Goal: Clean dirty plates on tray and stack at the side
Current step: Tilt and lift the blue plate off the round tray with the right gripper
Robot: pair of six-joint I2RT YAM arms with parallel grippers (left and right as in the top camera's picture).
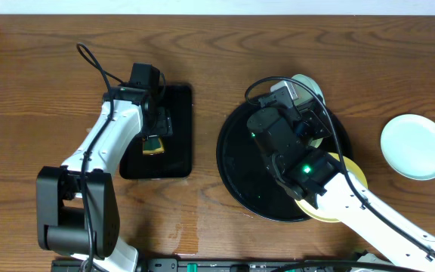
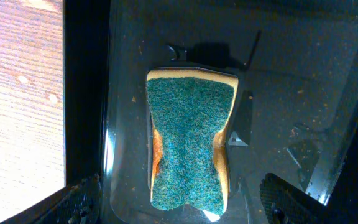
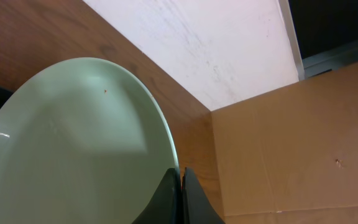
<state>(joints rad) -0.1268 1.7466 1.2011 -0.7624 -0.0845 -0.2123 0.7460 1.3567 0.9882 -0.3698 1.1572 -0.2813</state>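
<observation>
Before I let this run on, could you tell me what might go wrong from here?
The right gripper pinches the tilted mint plate only at its rim, over the round tray; it could slip. The right arm crosses the yellow plate overhanging that tray and might knock it.

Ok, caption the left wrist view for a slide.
Open left pincer poised above a green-topped yellow sponge lying in a rectangular glossy black tray.
</observation>
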